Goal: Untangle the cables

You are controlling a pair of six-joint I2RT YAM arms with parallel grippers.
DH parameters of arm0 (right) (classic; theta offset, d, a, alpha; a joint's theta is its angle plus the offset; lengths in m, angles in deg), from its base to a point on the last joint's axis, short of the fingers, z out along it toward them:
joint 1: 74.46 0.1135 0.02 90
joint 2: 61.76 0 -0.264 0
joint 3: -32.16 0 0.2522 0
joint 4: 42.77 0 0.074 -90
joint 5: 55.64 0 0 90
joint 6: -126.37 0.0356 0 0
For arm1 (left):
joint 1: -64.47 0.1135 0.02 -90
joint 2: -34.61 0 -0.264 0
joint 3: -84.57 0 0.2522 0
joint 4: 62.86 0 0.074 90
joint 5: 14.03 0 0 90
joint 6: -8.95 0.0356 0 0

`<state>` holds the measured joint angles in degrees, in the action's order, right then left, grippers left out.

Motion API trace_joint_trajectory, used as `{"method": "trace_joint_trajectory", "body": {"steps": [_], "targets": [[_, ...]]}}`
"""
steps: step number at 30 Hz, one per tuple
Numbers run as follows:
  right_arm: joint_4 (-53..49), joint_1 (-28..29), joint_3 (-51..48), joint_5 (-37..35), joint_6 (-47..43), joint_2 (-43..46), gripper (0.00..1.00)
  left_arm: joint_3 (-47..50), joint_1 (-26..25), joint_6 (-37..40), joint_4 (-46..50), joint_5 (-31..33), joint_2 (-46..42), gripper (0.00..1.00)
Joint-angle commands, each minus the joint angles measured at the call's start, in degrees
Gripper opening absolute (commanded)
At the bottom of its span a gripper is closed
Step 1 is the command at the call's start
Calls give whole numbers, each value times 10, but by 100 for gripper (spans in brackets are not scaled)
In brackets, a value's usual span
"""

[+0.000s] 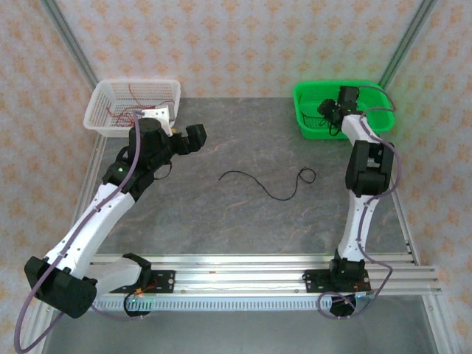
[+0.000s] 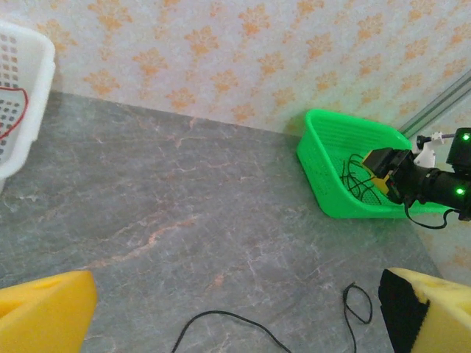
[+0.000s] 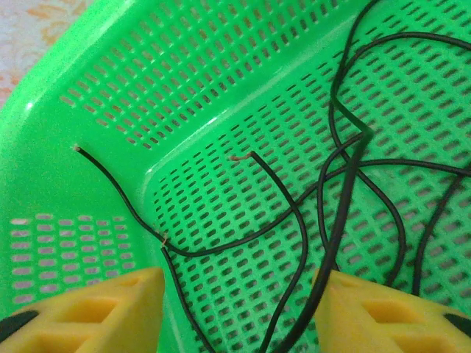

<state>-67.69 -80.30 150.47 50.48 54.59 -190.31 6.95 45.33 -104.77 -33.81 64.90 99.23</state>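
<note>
Yellow fingers (image 3: 96,309) of the right pincer (image 3: 235,309) stand apart, the arm stretched down into the green basket (image 3: 184,73) over black cables (image 3: 346,198). Left pincer (image 1: 193,137), spread wide, hovers near the white basket (image 1: 96,110); one cable (image 1: 273,196) lies on the table (image 1: 221,221).

Robot lab cell: white robot arms (image 1: 96,214) bolted to a ribbed aluminium rail (image 1: 243,267), grey marbled stone-look surface (image 1: 221,221), metal frame posts (image 1: 68,37), orange-patterned wallpaper panels (image 1: 236,44).

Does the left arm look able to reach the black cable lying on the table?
Probably yes. The black cable lies loose on the table ahead of the open left end effector, and nothing stands between them.
</note>
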Motion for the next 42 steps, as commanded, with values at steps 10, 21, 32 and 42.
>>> {"method": "trace_joint_trajectory", "body": {"steps": [10,21,32,42], "targets": [[17,-1,-109,-41,-43,203,65,107,-3,-58,-155,-111,-25,95],[-115,59,-285,-77,-130,422,60,100,-3,-42,-79,-36,-40,85],[-219,93,-482,-1,-441,587,49,120,-3,-43,-50,-12,-41,77],[-315,202,-449,-89,-574,438,50,157,-3,-48,-63,-23,-47,76]]}}
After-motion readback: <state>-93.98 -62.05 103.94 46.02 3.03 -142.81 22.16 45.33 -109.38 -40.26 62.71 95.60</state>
